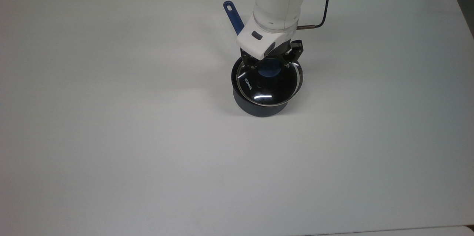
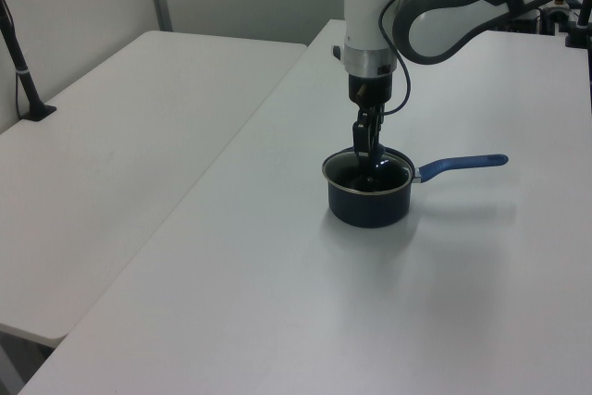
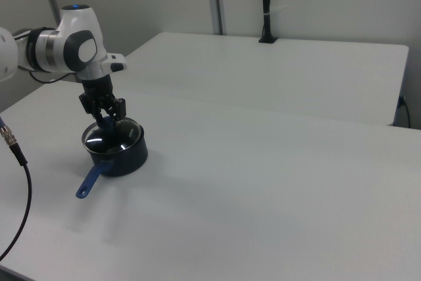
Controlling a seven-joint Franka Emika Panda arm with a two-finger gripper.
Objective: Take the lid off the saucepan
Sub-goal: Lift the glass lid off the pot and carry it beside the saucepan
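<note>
My gripper (image 1: 269, 66) points straight down over the pan (image 1: 259, 108), and my two fingers are closed on the blue knob (image 1: 269, 72) at the middle of the glass lid (image 1: 268, 85). One finger (image 1: 253, 66) sits on the top view's left side of the knob and the other on its right, both touching it. In the right view my gripper (image 3: 107, 120) meets the knob just above the pan's (image 3: 125, 156) rim.

In the top view the lid's metal rim is a little off the pan's rim, showing more of the dark pan wall at the top view's left and bottom. I cannot tell whether the lid is lifted clear or resting on the pan. The white lettering reads on the lid's left part in the top view.

The pan stands on the white tabletop (image 1: 111, 136), nearer the far edge than the near edge in the top view and a little right of the middle. Its blue handle (image 1: 233, 15) runs toward the far edge, partly hidden behind my arm. In the left view the handle (image 2: 461, 165) points to the right from the pan (image 2: 368, 205), and my gripper (image 2: 367, 150) comes down onto the lid (image 2: 366, 173).
</note>
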